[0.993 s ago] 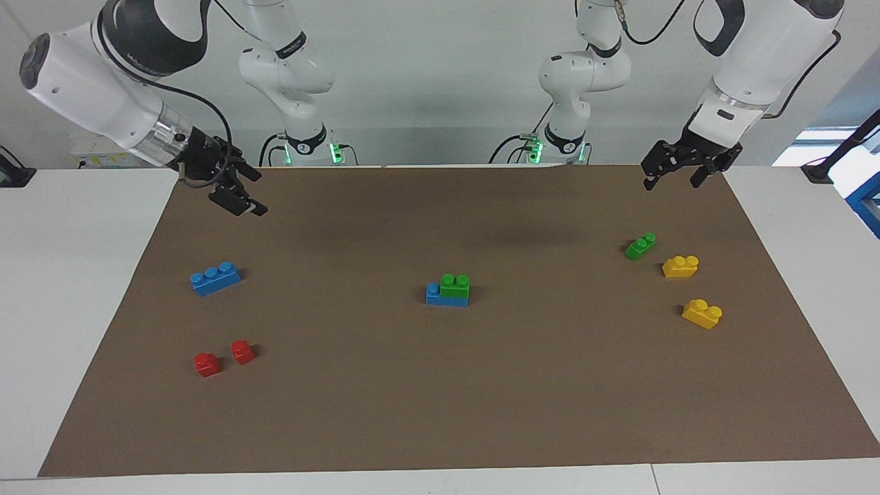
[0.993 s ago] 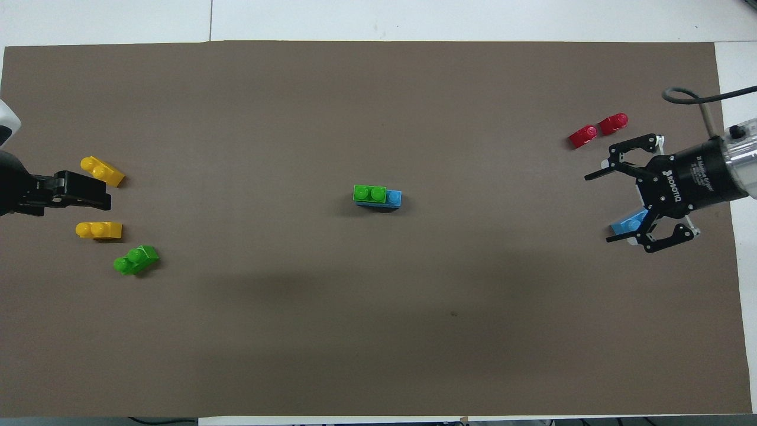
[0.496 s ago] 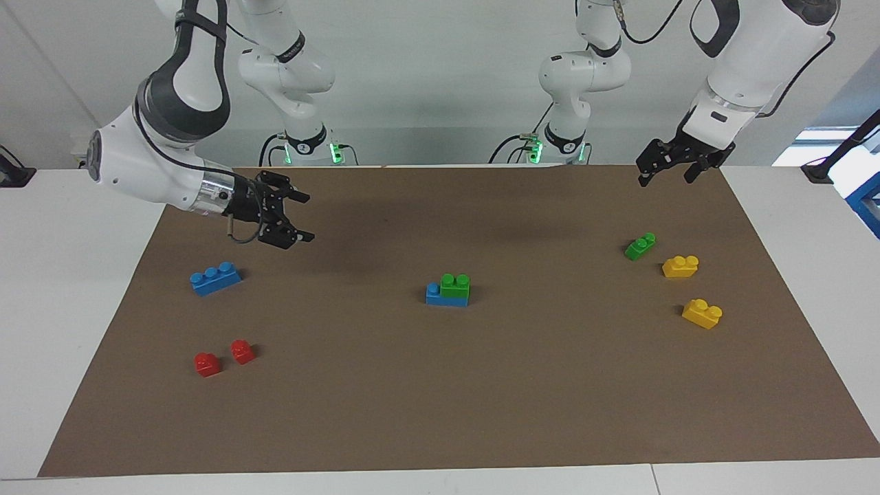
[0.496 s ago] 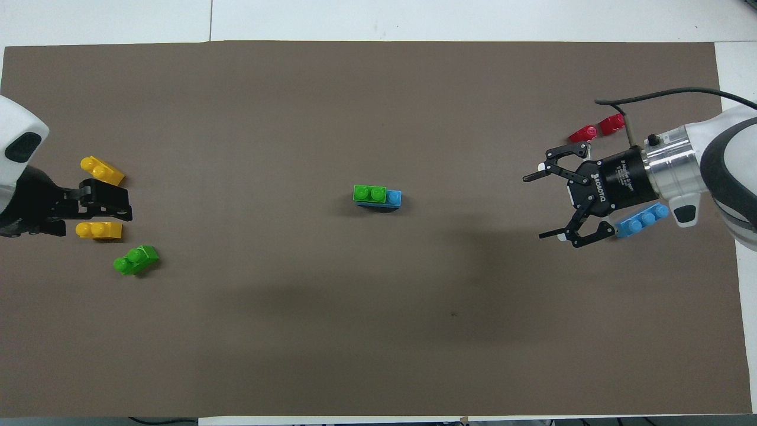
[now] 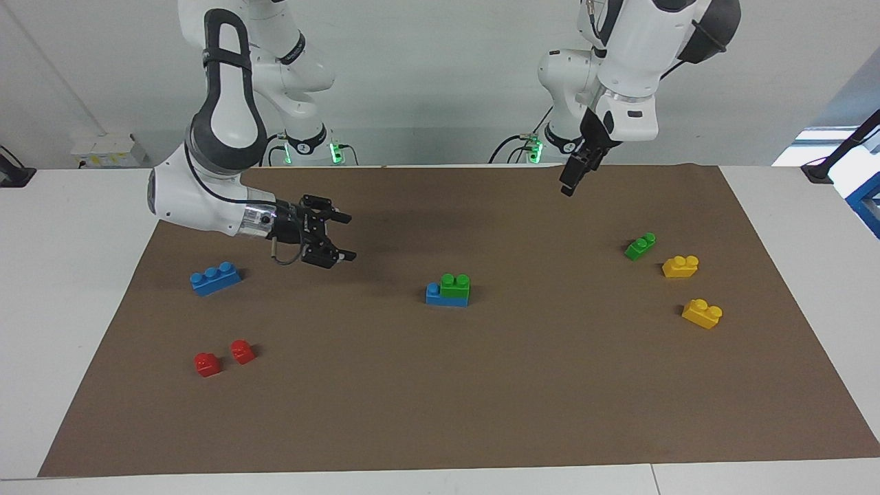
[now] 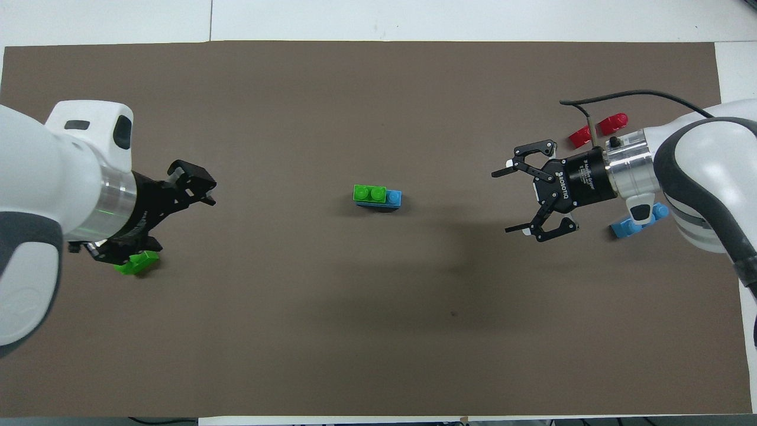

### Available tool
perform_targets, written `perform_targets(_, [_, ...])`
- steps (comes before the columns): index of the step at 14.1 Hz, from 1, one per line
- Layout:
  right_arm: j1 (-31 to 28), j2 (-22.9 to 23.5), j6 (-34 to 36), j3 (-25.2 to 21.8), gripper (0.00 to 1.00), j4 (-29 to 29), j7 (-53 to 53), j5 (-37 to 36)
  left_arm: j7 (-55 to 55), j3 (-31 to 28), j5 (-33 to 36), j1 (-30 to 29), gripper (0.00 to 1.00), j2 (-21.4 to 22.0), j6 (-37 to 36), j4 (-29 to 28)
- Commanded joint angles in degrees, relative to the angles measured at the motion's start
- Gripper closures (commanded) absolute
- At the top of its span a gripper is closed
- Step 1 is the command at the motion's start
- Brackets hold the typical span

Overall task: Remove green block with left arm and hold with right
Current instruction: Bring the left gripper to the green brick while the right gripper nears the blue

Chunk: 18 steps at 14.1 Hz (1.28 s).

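Spreading over most of the table (image 5: 82,289), the brown mat (image 5: 440,399) carries every brick. Both arms hang in the air above it. The right gripper (image 5: 338,237), fingers spread wide and empty, lies sideways over the mat between the loose blue brick (image 5: 215,278) and the centre stack. The left gripper (image 5: 568,184) points down over the mat's left-arm side; seen edge-on there, it shows spread, empty fingers from overhead (image 6: 201,189).

At the mat's centre sits the base blue brick (image 5: 433,294), with the green block (image 5: 455,284) pressed on the end toward the left arm, one blue stud bare. Toward the left arm's end lie two yellow bricks (image 5: 701,313), a slim green brick (image 5: 640,245); toward the right arm's end, two red bricks (image 5: 242,351).

The block looks light, rigid, smooth plastic, likely stud-locked, so it should need a firm pull. Judged best hold: left fingers on its long flat sides, right fingers clamping the base at its bare end
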<state>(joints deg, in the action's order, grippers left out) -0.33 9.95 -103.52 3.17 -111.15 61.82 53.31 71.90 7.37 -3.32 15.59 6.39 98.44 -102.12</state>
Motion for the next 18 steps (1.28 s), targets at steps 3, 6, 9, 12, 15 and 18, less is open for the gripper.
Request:
perform_targets(3, [2.69, 4.45, -5.01, 0.08, 0.01, 0.23, -2.93, 4.61, 27.98, -0.87, -0.90, 5.58, 0.00, 1.09, 10.08, -4.84])
perform_targets(6, [4.63, 8.05, -8.09, 0.17, 0.01, 1.72, -3.98, 6.10, 36.37, -0.78, -0.90, 6.91, 0.00, -1.37, 13.61, -5.19])
perform_targets(9, [6.91, 10.26, -11.34, 0.35, 0.01, 3.22, -4.17, 6.90, 39.98, -0.78, -0.46, 9.28, 0.00, -7.43, 15.54, -3.53])
perform_targets(12, [9.20, 12.89, -13.99, 0.35, 0.01, 5.84, -4.08, 9.36, 40.16, -0.78, -0.46, 10.08, 0.00, -12.61, 14.94, -0.11])
perform_targets(15, [9.99, 15.62, -16.09, 0.52, 0.01, 8.75, -3.64, 9.53, 43.58, -0.87, 0.24, 11.48, 0.00, -17.18, 15.73, 1.91])
perform_targets(18, [11.83, 17.38, -19.51, 0.44, 0.01, 10.25, -3.29, 11.37, 45.43, -0.87, 1.22, 11.92, 0.00, -20.63, 16.42, 4.48])
